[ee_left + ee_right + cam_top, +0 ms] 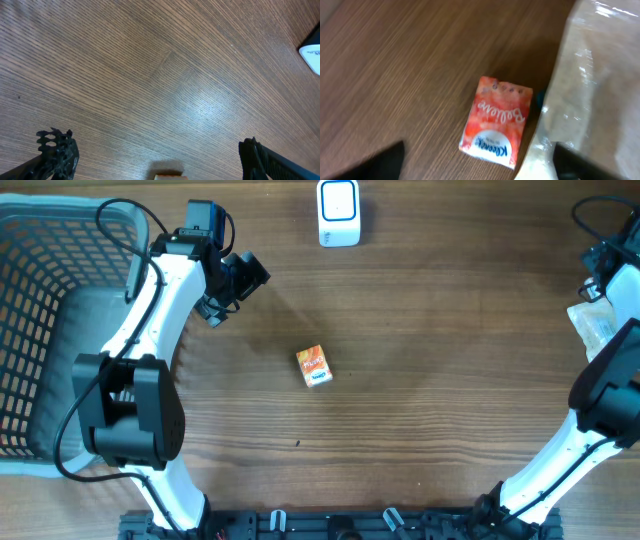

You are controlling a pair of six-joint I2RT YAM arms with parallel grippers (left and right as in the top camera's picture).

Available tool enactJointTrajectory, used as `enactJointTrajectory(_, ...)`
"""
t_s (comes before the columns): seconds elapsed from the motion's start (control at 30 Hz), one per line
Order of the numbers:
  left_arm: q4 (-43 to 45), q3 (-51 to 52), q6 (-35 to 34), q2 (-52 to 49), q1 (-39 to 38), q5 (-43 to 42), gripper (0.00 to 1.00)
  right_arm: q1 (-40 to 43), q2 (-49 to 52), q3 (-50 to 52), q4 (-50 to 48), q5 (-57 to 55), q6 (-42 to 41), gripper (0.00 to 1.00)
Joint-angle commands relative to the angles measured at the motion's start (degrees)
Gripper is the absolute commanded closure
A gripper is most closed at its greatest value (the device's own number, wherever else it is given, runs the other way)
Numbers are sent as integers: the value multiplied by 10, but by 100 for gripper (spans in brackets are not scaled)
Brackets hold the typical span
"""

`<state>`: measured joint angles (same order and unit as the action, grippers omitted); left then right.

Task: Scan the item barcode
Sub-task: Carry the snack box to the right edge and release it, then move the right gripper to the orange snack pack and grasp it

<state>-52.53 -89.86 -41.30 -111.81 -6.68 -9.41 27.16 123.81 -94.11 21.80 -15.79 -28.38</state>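
A small orange tissue pack (314,366) lies flat in the middle of the wooden table. The white scanner (339,212) with a blue-framed face stands at the far edge. My left gripper (237,288) hovers open to the left of both, well apart from the pack. In the left wrist view its fingers (56,151) stand wide, and only the pack's top edge (169,176) shows low between them. The right wrist view shows an orange-red Kleenex pack (495,120) on the wood, and my right gripper (480,167) is open above it, holding nothing.
A grey mesh basket (40,330) fills the table's left side, beside the left arm. A clear plastic bag (593,327) lies at the right edge under the right arm; the bag (590,75) touches the Kleenex pack's right side. The scanner's corner (312,52) shows at the upper right.
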Motion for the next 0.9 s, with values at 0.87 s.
enactJointTrajectory(0.87,-1,0,-12,0,2,3,0,-484,-127,10,344,361,254,0)
